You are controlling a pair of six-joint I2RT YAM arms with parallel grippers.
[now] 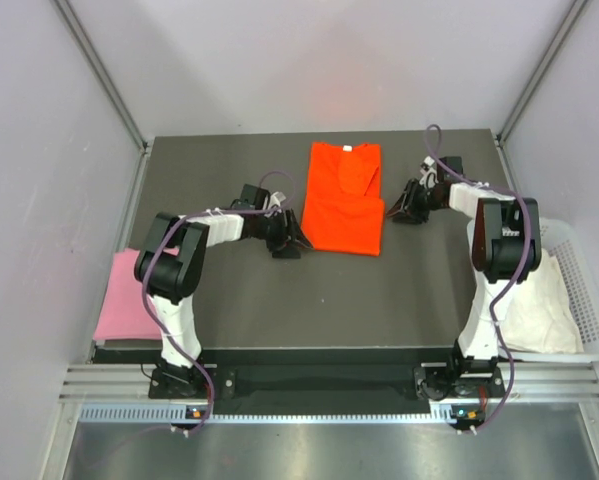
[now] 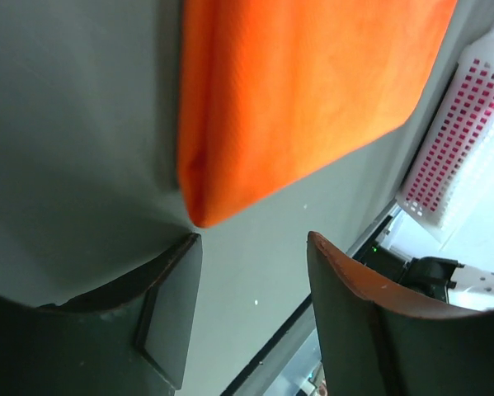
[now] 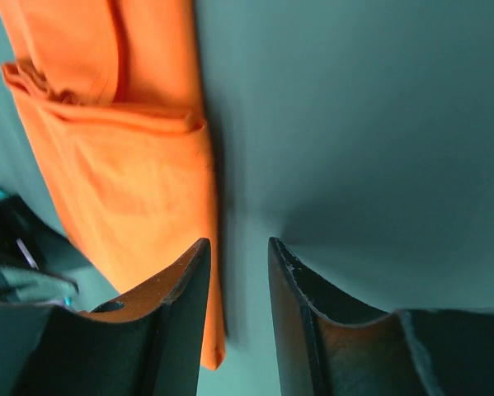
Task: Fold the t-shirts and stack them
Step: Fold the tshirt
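The bright orange-red t-shirt (image 1: 344,198) lies folded into a narrow rectangle at the back middle of the dark table, collar to the rear. My left gripper (image 1: 284,243) sits low just off its near-left corner. In the left wrist view the left gripper (image 2: 253,239) is open with only bare table between the fingers, and the shirt's corner (image 2: 304,91) lies just beyond them. My right gripper (image 1: 404,210) is beside the shirt's right edge. In the right wrist view the right gripper (image 3: 238,243) is open a little and holds nothing, next to the shirt (image 3: 123,165). A pale pink t-shirt (image 1: 119,295) lies flat at the left edge.
A white slatted basket (image 1: 591,300) stands on the table's front right corner with a white t-shirt (image 1: 539,300) heaped in it; the basket (image 2: 469,140) also shows in the left wrist view. Pale walls enclose the table on three sides.
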